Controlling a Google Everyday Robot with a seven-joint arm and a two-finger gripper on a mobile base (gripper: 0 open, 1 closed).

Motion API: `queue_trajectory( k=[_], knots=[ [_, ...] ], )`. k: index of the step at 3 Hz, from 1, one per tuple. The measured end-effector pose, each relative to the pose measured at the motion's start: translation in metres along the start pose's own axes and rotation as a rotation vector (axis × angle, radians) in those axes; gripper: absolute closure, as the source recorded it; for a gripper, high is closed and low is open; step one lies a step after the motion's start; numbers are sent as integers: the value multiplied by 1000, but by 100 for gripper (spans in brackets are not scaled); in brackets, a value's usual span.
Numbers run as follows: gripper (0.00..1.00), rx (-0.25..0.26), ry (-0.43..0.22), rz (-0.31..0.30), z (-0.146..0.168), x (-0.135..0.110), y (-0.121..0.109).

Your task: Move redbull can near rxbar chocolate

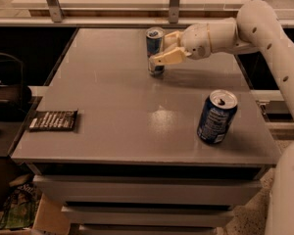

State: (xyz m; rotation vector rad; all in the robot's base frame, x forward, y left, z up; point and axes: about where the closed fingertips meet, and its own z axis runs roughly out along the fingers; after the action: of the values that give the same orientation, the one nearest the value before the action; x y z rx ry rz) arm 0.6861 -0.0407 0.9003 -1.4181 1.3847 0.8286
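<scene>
The redbull can (pixel 155 39) stood upright at the far middle, with the gripper (pixel 159 59) reaching in from the right at its waist for a side grasp. I could not tell whether the jaws had closed. The rxbar (pixel 54 120) lay flat at the near left edge, well apart.
</scene>
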Motion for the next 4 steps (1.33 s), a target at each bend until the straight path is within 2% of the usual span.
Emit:
queue_trajectory(
  k=[2,3,4],
  knots=[
    [100,-10,27,-52,-12,-23,-4],
    [100,-30,28,-88,-14,-42,-4],
    [100,-80,-8,-127,-6,-66,2]
  ],
)
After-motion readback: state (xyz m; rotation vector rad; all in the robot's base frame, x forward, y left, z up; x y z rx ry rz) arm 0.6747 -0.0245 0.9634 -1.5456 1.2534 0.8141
